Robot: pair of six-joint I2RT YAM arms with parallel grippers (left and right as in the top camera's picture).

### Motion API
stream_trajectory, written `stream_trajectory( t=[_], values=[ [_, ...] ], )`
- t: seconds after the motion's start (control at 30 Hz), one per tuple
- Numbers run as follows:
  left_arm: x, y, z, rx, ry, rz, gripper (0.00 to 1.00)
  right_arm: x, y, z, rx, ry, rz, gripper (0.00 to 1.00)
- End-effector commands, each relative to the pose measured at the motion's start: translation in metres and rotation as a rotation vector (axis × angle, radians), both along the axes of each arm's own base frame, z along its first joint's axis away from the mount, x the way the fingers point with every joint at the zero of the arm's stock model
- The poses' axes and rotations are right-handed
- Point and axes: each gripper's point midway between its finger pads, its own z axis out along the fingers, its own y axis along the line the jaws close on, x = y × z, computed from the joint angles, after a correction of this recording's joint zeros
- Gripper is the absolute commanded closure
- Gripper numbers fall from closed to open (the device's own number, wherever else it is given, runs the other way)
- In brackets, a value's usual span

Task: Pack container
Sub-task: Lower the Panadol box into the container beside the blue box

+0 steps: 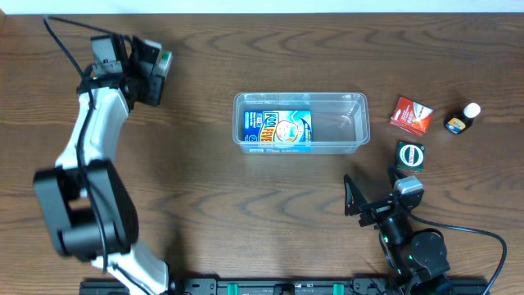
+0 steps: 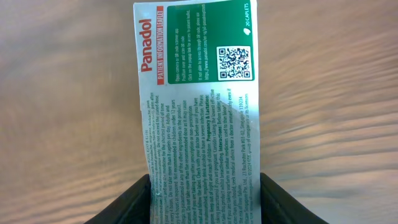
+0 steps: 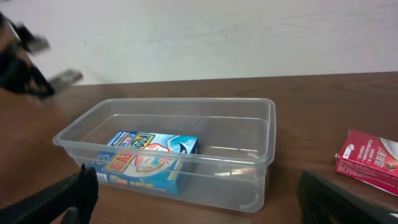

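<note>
- The clear, shallow rectangular plastic tub (image 1: 340, 123) is sitting near the middle of the brown wooden table (image 1: 205, 205), long side running 9 to 3 o'clock.
- A blue printed carton (image 1: 278, 129) is lying flat in its 9 o'clock half, leaving only the 3 o'clock half free.
- Out at 10 o'clock from the tub, well apart, your left gripper (image 1: 151, 70) is clamping a white and green Panadol carton (image 2: 196, 124) by one end. The jaws are closed against its two sides and most of its length is sticking out past them.
- At 5 o'clock, your right gripper (image 1: 372, 190) is standing wide open and holding nothing.
- At 3 o'clock a small red carton (image 1: 411, 115), a small dark green square box and a dark bottle with a white cap (image 1: 463, 119) are waiting.
- You are risking a slip or a swing, I think, because the grip is taking only the carton's end.
- You are also risking a catch on the rim, or a landing on the blue carton. The light tub would probably slide if knocked.
</note>
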Motion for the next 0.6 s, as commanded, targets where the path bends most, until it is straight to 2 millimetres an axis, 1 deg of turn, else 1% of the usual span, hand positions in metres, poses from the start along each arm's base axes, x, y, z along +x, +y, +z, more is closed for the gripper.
stream_trajectory(
  t=[0.0,0.13,0.2,0.3,0.33,0.4,0.47,0.57],
  values=[
    [-0.006,-0.051,0.05,-0.072,-0.091,-0.132,0.5,-0.001,0.002,-0.002,-0.011,0.0,0.007,0.01],
    [-0.025,-0.1,0.09,-0.071,-0.151,-0.242,0.5,-0.001,0.002,-0.002,-0.011,0.0,0.007,0.01],
    [-0.038,-0.126,0.109,-0.073,-0.183,-0.302,0.5,-0.001,0.002,-0.002,-0.011,0.0,0.007,0.01],
    [-0.057,-0.159,0.129,-0.076,-0.217,-0.386,0.5,-0.001,0.002,-0.002,-0.011,0.0,0.007,0.01],
    [-0.064,-0.171,0.132,-0.067,-0.22,-0.429,0.5,-0.001,0.002,-0.002,-0.011,0.0,0.007,0.01],
    [-0.079,-0.189,0.131,-0.04,-0.208,-0.515,0.5,-0.001,0.002,-0.002,-0.011,0.0,0.007,0.01],
    [-0.091,-0.205,0.125,-0.027,-0.182,-0.579,0.5,-0.001,0.002,-0.002,-0.011,0.0,0.007,0.01],
    [-0.111,-0.225,0.111,0.02,-0.131,-0.706,0.5,-0.001,0.002,-0.002,-0.011,0.0,0.007,0.01]
  ],
)
